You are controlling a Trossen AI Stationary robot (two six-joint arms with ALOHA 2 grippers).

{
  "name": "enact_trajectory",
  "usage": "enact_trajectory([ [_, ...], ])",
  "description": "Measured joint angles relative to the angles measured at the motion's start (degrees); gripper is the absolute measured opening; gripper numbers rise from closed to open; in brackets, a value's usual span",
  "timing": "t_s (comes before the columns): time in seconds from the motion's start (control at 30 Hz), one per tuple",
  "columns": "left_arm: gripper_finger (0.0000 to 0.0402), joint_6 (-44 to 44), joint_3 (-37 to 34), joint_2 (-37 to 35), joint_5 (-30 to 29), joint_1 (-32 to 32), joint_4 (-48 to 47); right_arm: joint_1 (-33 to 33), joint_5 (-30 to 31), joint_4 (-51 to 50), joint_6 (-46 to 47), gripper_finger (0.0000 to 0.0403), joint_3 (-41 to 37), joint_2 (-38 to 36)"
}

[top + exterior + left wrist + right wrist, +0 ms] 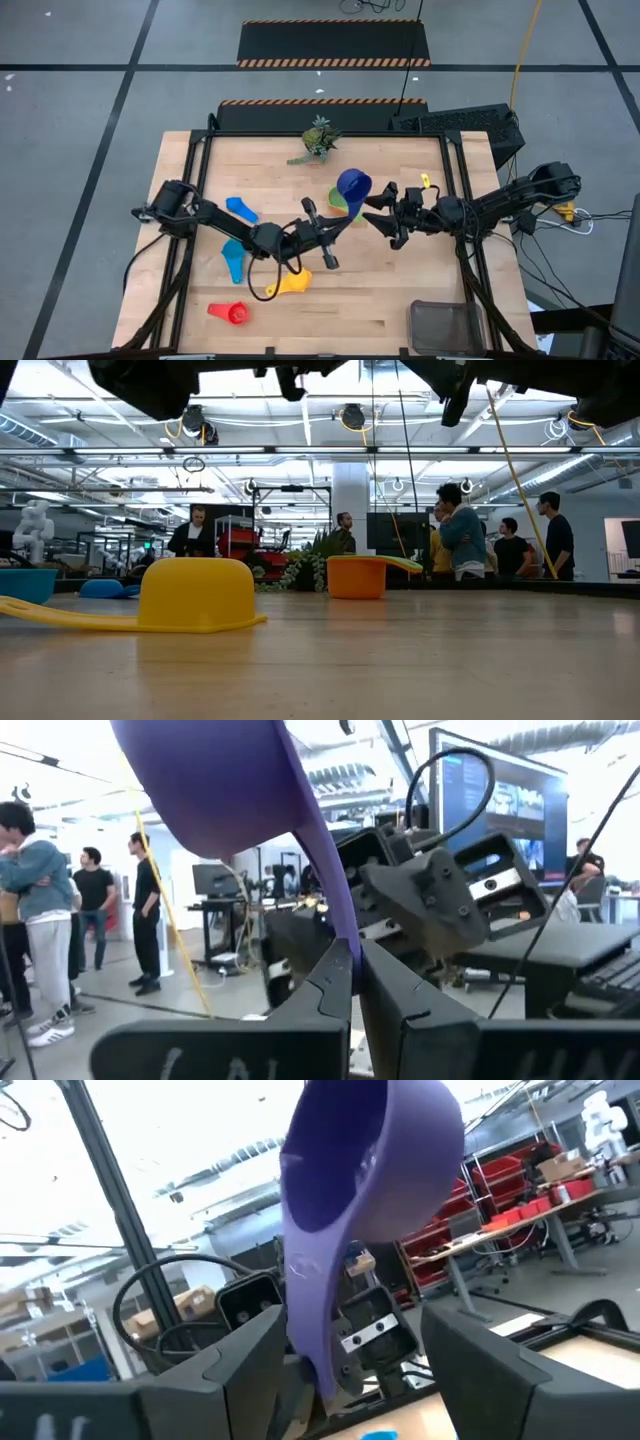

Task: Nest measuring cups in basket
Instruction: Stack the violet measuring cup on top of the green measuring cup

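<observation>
Left arm: reaching from nine o'clock toward the table's middle; its left gripper (pixel 355 982) is clamped tight on the flat handle of the dark blue cup (pixel 354 184), which it holds up in the air, bowl uppermost.
Right arm: coming in from three o'clock; the right gripper (pixel 385 212) stands with its fingers well apart, just beside the raised cup and facing it, holding nothing.
Step in hand: looks to me like a hand-over of the dark blue cup between the two arms, above the middle of the table.
Next move: I'd say the right gripper has to close on the bowl or handle before the left one lets go, then carry the cup to the basket (pixel 446 326), which sits well apart at about five o'clock with no cup in it that I can see.
Other cups, left to right: a red cup (pixel 232 313) near seven o'clock; a light blue cup (pixel 233 258) and another blue scoop (pixel 240 208) toward nine o'clock; a yellow cup (pixel 293 283) upside down near six o'clock; orange and green cups (pixel 358 575) under the raised one.
Table: pale wooden top (pixel 385 295), bare between the cups; a small green plant sprig (pixel 318 140) stands at twelve o'clock.
Room: an open workshop with ceiling lights, shelving and a monitor; several people stand beyond the far edge, none near the arms.
</observation>
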Motion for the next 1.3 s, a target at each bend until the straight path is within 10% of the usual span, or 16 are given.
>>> enact_trajectory([
  [0.43,0.0007,-1.60,3.75,1.21,1.83,1.67,-0.18,0.02,-5.86,6.52,-0.16,0.0212,0.04,1.41],
  [1.0,0.0011,-6.81,3.75,1.21,5.45,3.98,-1.48,-3.34,-7.52,6.44,-0.79,0.0011,0.31,1.41],
  [1.3,0.0057,-5.44,3.75,1.13,5.05,3.98,-3.46,-3.74,-9.11,5.61,-1.72,0.0003,0.32,1.39],
])
